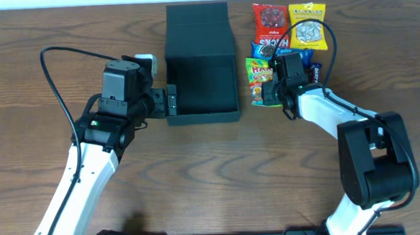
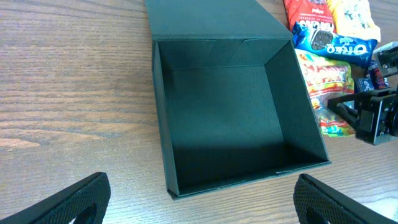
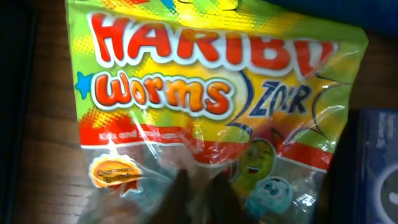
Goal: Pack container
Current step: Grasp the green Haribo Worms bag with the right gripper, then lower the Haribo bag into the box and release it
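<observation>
Bench [image 1: 47, 25]: brown wood, container [image 1: 201, 89] open on it.
Left gripper [image 2: 202, 205]: spread wide, empty.
Right gripper [image 3: 202, 193]: pinched onto Haribo bag [image 3: 186, 93].

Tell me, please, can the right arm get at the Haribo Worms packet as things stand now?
Probably yes. The right claw hangs directly over the Haribo Worms packet, which lies flat beside the container; nothing shows between claw and packet.

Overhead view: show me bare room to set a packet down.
Bare table: in front of the container, toward the near edge, and far left beyond the left claw. The container's inside is empty. Crowded: right of it, where snack packets cluster around the right claw.
</observation>
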`<state>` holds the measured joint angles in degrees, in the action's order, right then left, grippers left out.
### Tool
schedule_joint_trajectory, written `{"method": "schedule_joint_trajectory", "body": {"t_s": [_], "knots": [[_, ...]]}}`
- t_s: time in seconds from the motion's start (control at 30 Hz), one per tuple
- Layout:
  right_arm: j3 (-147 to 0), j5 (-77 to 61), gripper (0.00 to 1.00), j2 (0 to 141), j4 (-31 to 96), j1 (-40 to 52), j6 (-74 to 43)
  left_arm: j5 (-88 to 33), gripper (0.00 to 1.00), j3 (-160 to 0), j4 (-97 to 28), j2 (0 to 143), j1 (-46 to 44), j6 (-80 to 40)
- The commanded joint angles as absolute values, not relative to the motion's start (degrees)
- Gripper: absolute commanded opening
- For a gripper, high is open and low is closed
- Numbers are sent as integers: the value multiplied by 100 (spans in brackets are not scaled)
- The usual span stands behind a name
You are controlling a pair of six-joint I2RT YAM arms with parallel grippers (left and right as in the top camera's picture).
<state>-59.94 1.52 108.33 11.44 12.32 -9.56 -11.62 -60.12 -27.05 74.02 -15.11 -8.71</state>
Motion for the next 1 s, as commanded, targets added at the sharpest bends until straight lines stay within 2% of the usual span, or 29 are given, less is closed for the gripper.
{"method": "schedule_joint_trajectory", "body": {"t_s": [0.0, 0.27, 0.6, 0.77, 0.97], "knots": [[-5970, 252, 1, 11015, 1507, 1273, -913, -1138, 95, -6027, -2751, 7330, -1503, -766], [-6882, 259, 1, 10097, 2543, 1691, -1011, -224, 95, -6029, -3218, 6702, -1503, -770], [-7811, 320, 1, 8831, 3094, 2519, -2425, 23, 95, -6029, -3581, 5398, -1503, -991], [-7811, 506, 1, 9310, 2598, 3378, -3212, 10, 95, -6029, -4091, 4917, -1503, -1219], [-7811, 801, 1, 10145, 2032, 3795, -3898, -5, 95, -6029, -4672, 4436, -1503, -1247]]}}
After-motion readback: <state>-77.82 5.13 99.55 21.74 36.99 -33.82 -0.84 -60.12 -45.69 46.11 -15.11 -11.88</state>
